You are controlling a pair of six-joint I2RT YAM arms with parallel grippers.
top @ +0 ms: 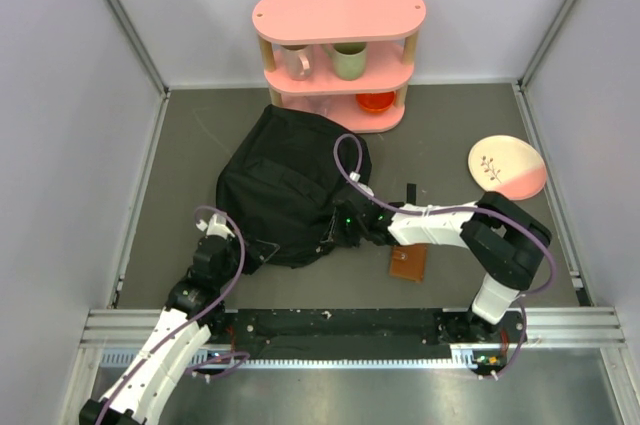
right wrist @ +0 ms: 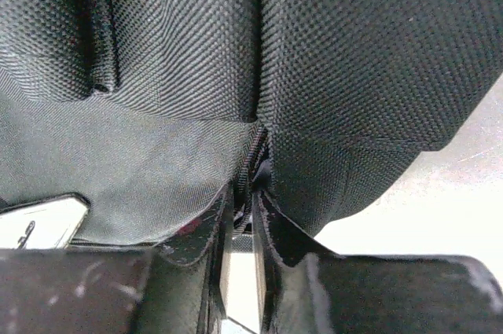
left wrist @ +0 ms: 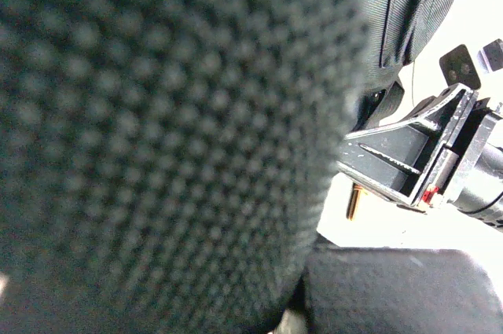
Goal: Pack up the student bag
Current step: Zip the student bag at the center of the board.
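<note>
student bag [right wrist: 314, 51], wallet [top: 408, 263] beside, pink shelf [top: 338, 13] behind

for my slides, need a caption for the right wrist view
Right gripper pinched on a seam fold of the black backpack, seen from the wrist

The student bag [top: 290, 185] is large, black, of soft woven fabric. It lies slumped and creased on the desk [top: 450, 115], centre-left.

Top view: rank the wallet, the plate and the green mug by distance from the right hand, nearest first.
1. Brown wallet, just right of the right hand, toward the near edge.
2. Pink-and-white plate, off to the right.
3. Green mug, on the pink shelf at the back.
</note>
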